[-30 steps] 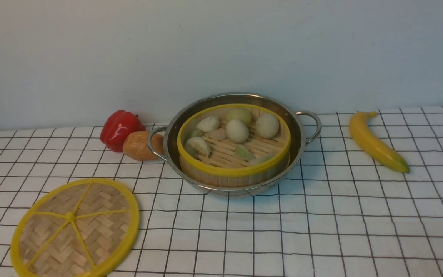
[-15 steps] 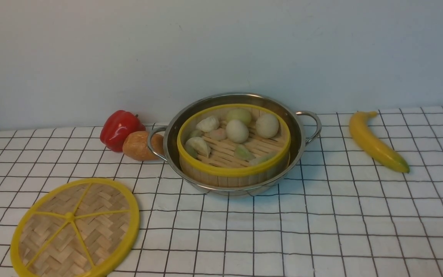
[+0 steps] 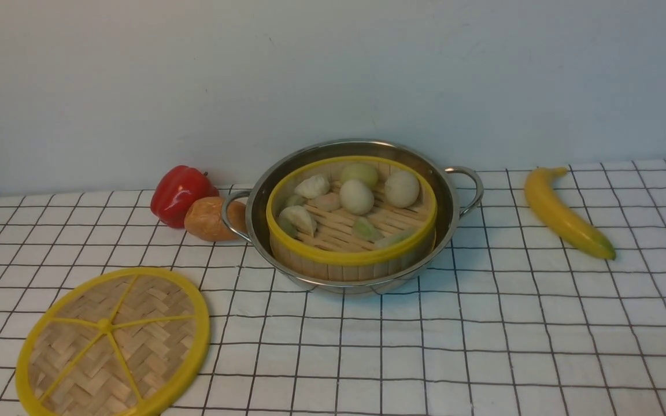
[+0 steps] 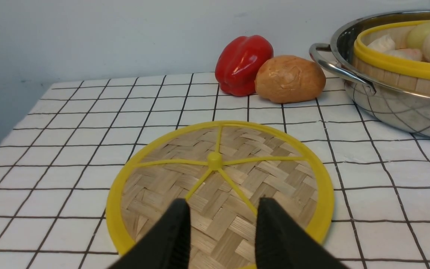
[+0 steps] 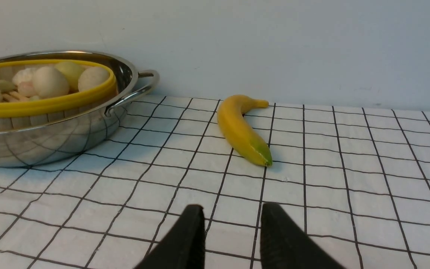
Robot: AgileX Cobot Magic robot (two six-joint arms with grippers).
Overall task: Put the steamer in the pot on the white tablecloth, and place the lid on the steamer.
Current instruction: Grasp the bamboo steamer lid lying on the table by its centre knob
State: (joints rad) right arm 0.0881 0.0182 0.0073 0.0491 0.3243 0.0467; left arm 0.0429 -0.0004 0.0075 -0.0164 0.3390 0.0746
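On your white tablecloth (image 3: 483,346) the pot (image 3: 447,193) holds the steamer (image 3: 350,258). The lid (image 3: 113,341) lies flat, front-left of the pot, under your left claw (image 4: 223,201), parted and empty. Your right claw (image 5: 233,206), front-right of the pot, gapes empty too.

The lid (image 3: 112,342) is cut off by the front view's bottom edge. The near wall of the pot (image 3: 447,202) hides the base of the steamer (image 3: 350,258), and its handle covers part of the brown roll (image 3: 208,219). Of the left pincer (image 4: 223,203) and right pincer (image 5: 232,207), only black tips show.
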